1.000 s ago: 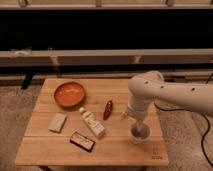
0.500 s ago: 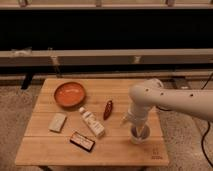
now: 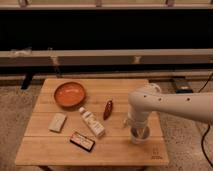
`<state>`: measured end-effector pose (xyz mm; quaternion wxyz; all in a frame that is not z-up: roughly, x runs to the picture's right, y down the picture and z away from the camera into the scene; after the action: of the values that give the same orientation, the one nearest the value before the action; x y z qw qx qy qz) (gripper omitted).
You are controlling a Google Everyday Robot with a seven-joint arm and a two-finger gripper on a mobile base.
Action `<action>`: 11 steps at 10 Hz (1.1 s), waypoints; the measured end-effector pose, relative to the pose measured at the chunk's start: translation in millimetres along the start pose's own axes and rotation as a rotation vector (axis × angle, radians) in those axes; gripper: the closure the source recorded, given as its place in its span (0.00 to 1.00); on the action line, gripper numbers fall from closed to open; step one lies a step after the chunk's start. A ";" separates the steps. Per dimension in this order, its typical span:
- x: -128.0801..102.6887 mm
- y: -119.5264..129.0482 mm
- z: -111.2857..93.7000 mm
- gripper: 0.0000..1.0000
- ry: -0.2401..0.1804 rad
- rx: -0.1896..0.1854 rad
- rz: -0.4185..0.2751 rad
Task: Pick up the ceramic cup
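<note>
The ceramic cup point(image 3: 141, 136) is a small white round cup standing on the wooden table point(image 3: 60, 152) near its right front part. My gripper point(image 3: 138, 128) hangs from the white arm that comes in from the right and is right over the cup, down at its rim. The arm's wrist covers part of the gripper. The cup's wall, front rim and opening show.
An orange bowl point(image 3: 69, 94) sits at the back left. A white bottle point(image 3: 92, 122) lies in the middle, a small red object point(image 3: 107, 109) beside it. A pale block point(image 3: 57, 122) and a dark flat packet point(image 3: 82, 141) lie front left. The table's right edge is close to the cup.
The arm has bent lower and the gripper has come down onto the cup. The cup and the other objects have not moved.
</note>
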<state>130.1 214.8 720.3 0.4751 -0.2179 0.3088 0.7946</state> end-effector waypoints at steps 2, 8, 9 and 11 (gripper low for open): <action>0.7 2.5 4.0 0.54 -0.019 0.040 -0.019; -3.5 3.6 -9.7 1.00 -0.063 0.103 -0.055; -5.7 4.8 -19.1 1.00 -0.075 0.110 -0.063; -12.3 7.9 -42.7 1.00 -0.106 0.123 -0.083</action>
<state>130.9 174.5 699.9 0.5358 -0.1585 0.3219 0.7643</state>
